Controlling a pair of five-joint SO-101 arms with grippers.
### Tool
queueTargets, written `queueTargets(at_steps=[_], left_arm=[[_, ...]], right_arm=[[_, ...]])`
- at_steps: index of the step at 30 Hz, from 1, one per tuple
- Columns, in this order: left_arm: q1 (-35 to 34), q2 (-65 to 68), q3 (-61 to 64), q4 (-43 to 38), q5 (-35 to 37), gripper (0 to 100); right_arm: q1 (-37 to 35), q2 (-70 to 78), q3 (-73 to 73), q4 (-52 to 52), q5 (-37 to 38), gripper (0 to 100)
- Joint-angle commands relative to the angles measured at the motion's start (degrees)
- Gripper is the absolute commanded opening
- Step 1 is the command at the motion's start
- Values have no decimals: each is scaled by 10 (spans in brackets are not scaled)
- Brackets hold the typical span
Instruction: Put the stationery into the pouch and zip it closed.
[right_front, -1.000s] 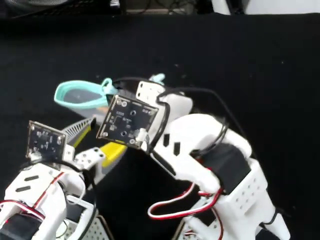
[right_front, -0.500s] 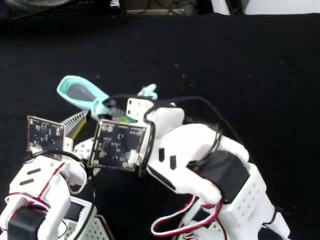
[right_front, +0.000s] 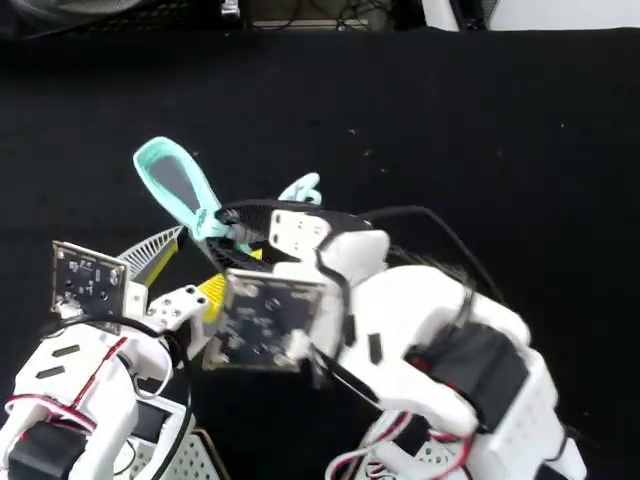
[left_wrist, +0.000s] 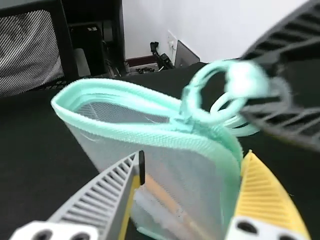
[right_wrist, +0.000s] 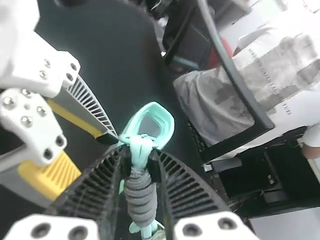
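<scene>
The teal-rimmed mesh pouch (right_front: 172, 185) stands upright above the black table, its mouth narrow. My left gripper (right_front: 190, 268) is shut on its lower body; in the left wrist view the pouch (left_wrist: 165, 145) sits between the grey and yellow fingers of that gripper (left_wrist: 192, 165). A pencil-like piece of stationery (left_wrist: 167, 202) shows through the mesh. My right gripper (right_front: 228, 222) is shut on the teal zipper pull (left_wrist: 220, 95) at the pouch's near end. In the right wrist view its black fingers (right_wrist: 107, 175) clamp the pull (right_wrist: 137, 159), with the pouch (right_wrist: 150, 122) just beyond.
The black table (right_front: 480, 130) stretches open to the right and back. The right arm's bulky white body (right_front: 430, 330) crosses the front centre, close beside the left arm (right_front: 80, 370). A mesh chair back (right_wrist: 220, 85) stands off the table.
The pouch has turned while staying upright, and its mouth has narrowed. The right arm has pulled back toward the front, keeping hold of the zipper pull.
</scene>
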Motion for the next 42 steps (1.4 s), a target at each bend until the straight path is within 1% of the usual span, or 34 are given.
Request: queueTargets(at_steps=[1, 9, 15, 19, 21, 23, 25, 27, 29, 32, 35, 37, 39, 42], left_arm=[[-43, 1, -14, -2, -22, 316], [-97, 1, -15, -2, -37, 316], [-97, 1, -22, 2, -37, 316], [-97, 1, -21, 3, -37, 316], [-97, 1, -20, 3, -37, 316], [-97, 1, -11, 0, -37, 316], [-97, 1, -2, -2, -37, 316], [-97, 1, 1, -2, -37, 316], [-97, 1, -2, -2, -37, 316], [-97, 1, -3, 0, -37, 315], [-97, 1, 0, -2, -37, 315], [-97, 1, 0, -2, -37, 315], [-97, 1, 0, -2, -37, 315], [-97, 1, 0, -2, -37, 315]], right_arm=[[-10, -38, -30, -4, 2, 12], [-9, -12, -29, -4, 4, 12], [-8, 28, -29, -5, 5, 12], [-7, 35, -29, 16, -4, 16], [-6, 29, -29, 47, -47, 47], [-5, 22, -29, 94, -82, 119], [5, 15, -20, 127, -94, 176], [19, 0, 4, 134, -102, 185], [40, -14, 50, 113, -109, 186], [62, -35, 147, 52, -132, 188], [62, -56, 237, -18, -157, 188], [62, -76, 271, -57, -190, 191], [62, -99, 292, -83, -224, 222], [61, -131, 313, -92, -265, 276]])
